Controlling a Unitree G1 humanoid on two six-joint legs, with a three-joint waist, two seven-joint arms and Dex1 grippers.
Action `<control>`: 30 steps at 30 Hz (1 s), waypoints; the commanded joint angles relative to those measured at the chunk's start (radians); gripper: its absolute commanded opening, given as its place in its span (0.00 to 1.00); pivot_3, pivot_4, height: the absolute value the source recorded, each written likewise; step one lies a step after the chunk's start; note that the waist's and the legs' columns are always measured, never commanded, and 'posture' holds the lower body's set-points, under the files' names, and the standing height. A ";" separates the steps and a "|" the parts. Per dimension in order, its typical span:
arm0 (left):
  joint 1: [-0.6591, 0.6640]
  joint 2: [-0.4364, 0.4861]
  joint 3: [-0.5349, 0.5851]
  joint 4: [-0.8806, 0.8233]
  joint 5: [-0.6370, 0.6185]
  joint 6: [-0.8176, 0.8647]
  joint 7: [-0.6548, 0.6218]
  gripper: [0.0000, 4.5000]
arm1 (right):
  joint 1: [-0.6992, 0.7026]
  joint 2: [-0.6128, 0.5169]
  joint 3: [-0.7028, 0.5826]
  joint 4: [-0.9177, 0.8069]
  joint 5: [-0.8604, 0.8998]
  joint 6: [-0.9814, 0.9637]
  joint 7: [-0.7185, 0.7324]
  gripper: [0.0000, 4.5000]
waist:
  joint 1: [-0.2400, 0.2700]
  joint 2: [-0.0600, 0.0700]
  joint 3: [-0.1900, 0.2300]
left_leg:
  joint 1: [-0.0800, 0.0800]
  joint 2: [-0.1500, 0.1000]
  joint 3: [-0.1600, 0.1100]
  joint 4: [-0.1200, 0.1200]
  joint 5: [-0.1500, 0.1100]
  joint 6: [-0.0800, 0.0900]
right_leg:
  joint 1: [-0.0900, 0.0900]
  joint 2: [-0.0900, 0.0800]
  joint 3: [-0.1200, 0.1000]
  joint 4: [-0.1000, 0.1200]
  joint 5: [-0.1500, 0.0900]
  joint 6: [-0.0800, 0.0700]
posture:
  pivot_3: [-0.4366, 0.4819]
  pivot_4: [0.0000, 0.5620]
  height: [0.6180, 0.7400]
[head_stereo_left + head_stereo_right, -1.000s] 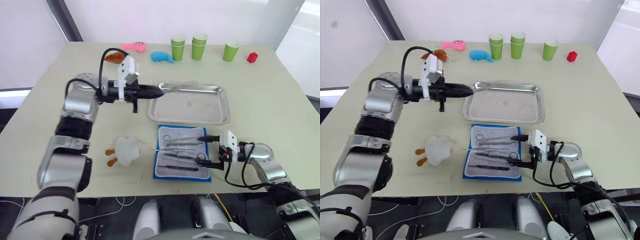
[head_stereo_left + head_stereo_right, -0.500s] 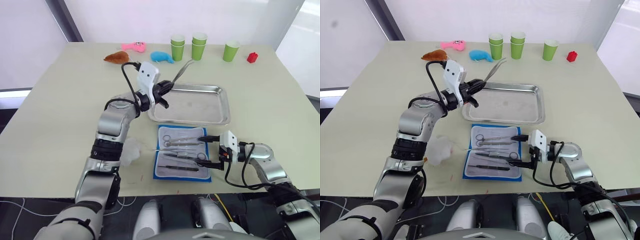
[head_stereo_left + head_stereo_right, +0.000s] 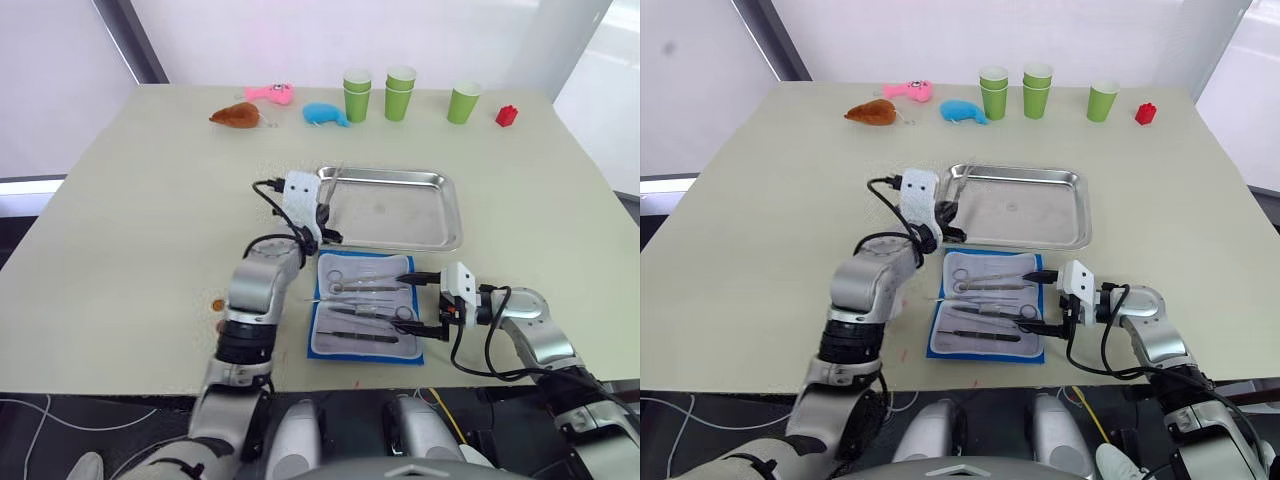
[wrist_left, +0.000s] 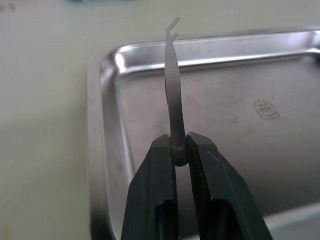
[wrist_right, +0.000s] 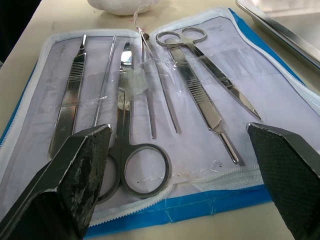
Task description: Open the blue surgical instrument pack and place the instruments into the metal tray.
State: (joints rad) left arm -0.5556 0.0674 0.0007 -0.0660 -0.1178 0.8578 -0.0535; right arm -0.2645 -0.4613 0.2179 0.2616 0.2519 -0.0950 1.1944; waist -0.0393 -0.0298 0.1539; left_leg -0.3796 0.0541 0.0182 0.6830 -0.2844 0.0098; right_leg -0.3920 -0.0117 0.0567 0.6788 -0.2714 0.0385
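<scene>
Now, step: left gripper [image 4: 179, 150] clamps thin forceps [image 4: 172, 90] over metal tray [image 3: 440, 240] near-left corner.
Right gripper [image 5: 180, 150]: spread wide beside opened pack [image 3: 320, 345].
Next: lower, release.

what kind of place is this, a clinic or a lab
Probably a robot test lab, not a clinic: the shiny steel tray shares a plain table with green paper cups and a pink plush toy.

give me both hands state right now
Left hand: closed on a thin instrument over the metal tray.
Right hand: open, holding nothing, at the opened pack.
</scene>
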 commanded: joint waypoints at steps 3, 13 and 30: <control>-0.009 -0.043 0.013 0.013 0.025 -0.007 0.073 0.02 | 0.047 0.008 0.068 0.070 -0.066 0.038 0.005 1.00 | 0.000 0.000 0.000 | 0.000 0.000 0.000 -0.001 0.000 0.000 | 0.000 0.000 0.000 0.000 0.000 0.000 | 0.48 0.27 1.00; -0.030 -0.069 0.033 0.070 0.035 -0.015 0.127 0.02 | 0.055 0.018 0.070 0.066 -0.066 0.037 -0.003 1.00 | -0.002 0.000 0.000 | 0.000 0.000 0.000 -0.001 0.000 0.000 | 0.000 0.000 0.000 0.000 0.000 0.000 | 0.48 0.27 1.00; -0.039 -0.088 0.037 0.075 0.040 -0.038 0.141 0.02 | 0.059 0.024 0.072 0.066 -0.068 0.034 -0.010 1.00 | -0.003 0.000 0.000 | 0.001 0.000 0.000 -0.001 0.000 0.000 | 0.000 0.001 0.000 0.000 0.000 0.000 | 0.48 0.27 1.00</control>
State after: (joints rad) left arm -0.5747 -0.0155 0.0349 0.0328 -0.0782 0.8427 0.0892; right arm -0.2578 -0.4489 0.2179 0.2553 0.2489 -0.0950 1.1783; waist -0.0423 -0.0302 0.1536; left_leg -0.3789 0.0542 0.0180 0.6818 -0.2844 0.0095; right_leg -0.3919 -0.0111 0.0568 0.6786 -0.2713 0.0382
